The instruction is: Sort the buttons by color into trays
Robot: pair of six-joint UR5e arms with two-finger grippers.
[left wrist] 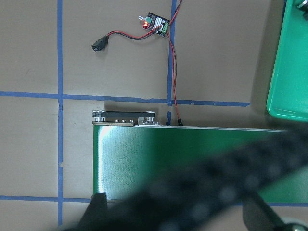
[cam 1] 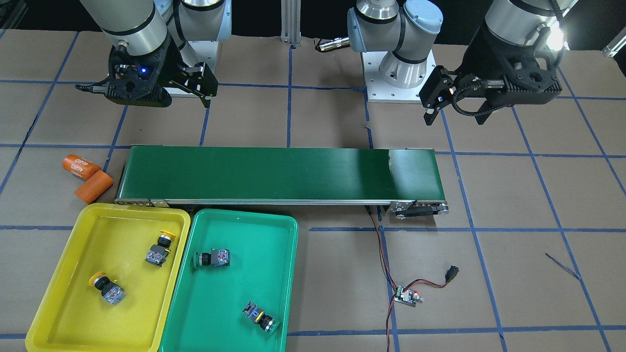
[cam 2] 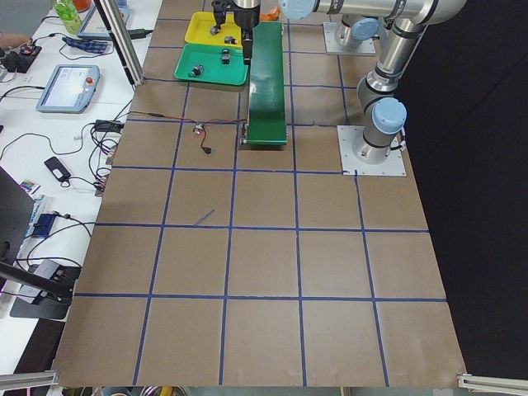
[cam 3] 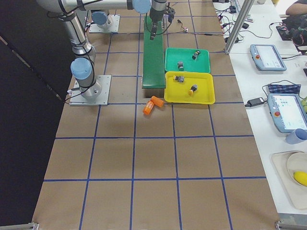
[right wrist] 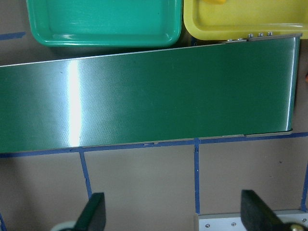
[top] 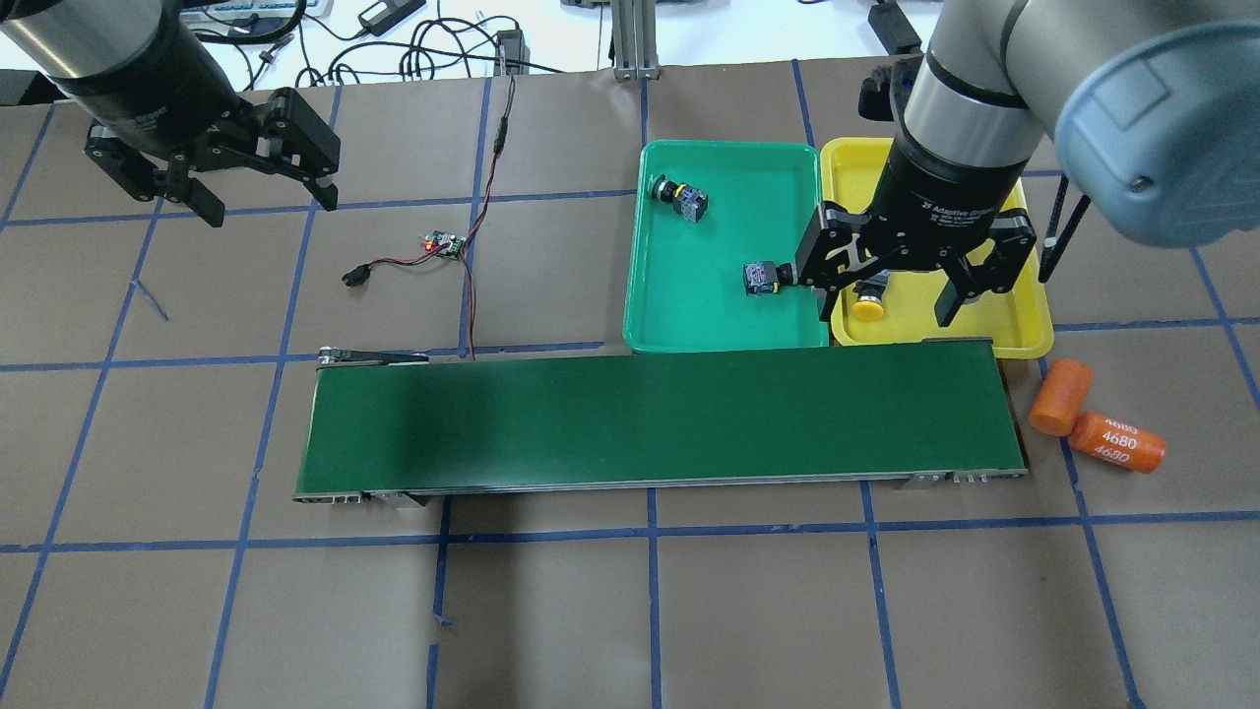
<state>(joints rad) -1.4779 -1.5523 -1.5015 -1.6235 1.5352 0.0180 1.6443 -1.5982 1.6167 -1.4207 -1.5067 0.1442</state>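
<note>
Yellow button on side in yellow tray, cap toward conveyor.

Bright even light, belt glare

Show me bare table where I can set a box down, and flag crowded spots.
Free: the table beyond the circuit board, toward the robot's left; also the conveyor belt top. Crowded: the yellow tray, green tray and orange cylinders cluster.

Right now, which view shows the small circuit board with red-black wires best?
The left wrist view: the circuit board appears largest, unobstructed. Front-facing and overhead views show it smaller; side views, barely; the right wrist view, nothing.
</note>
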